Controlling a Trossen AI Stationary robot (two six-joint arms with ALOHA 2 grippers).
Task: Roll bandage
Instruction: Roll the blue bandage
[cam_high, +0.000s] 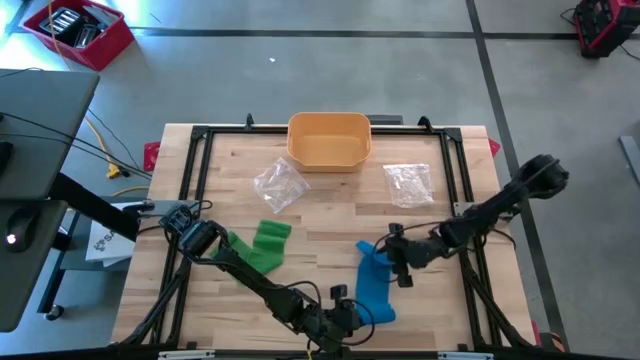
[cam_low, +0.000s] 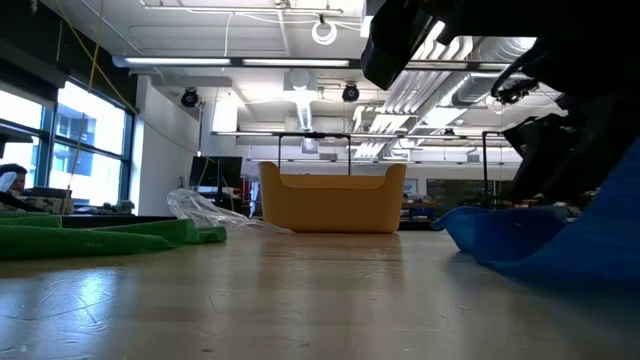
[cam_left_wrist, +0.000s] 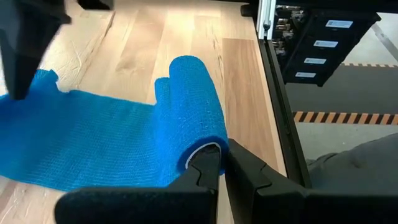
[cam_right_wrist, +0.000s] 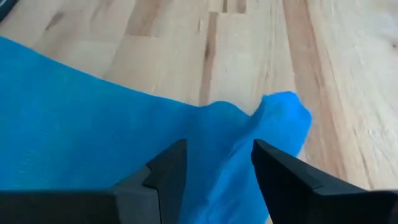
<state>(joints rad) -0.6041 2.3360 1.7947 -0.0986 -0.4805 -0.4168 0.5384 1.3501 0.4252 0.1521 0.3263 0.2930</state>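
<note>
A blue bandage (cam_high: 374, 283) is near the table's front edge. It is partly rolled, with the roll (cam_left_wrist: 193, 106) at its near end and the flat strip (cam_left_wrist: 74, 137) running toward the far side. My left gripper (cam_high: 348, 314) is shut on the roll's end. My right gripper (cam_high: 388, 258) is open over the strip's far end (cam_right_wrist: 280, 118), one finger on each side of a raised fold. A green bandage (cam_high: 262, 244) lies flat to the left. My left gripper holds the roll by the rim of its open end (cam_left_wrist: 214, 148). One finger (cam_left_wrist: 204, 167) sits at the hollow core and the other (cam_left_wrist: 249, 169) outside the wall. The fingers come level, along the roll's axis. The roll is held up off the table. My right gripper's fingers (cam_right_wrist: 166, 167) stand low over the bandage's far end; I cannot tell whether they touch it.
An orange bin (cam_high: 329, 140) stands at the far middle. Two clear plastic bags (cam_high: 280, 185) (cam_high: 408, 183) lie in front of it. The table's black frame rail (cam_left_wrist: 273, 93) runs close beside the roll.
</note>
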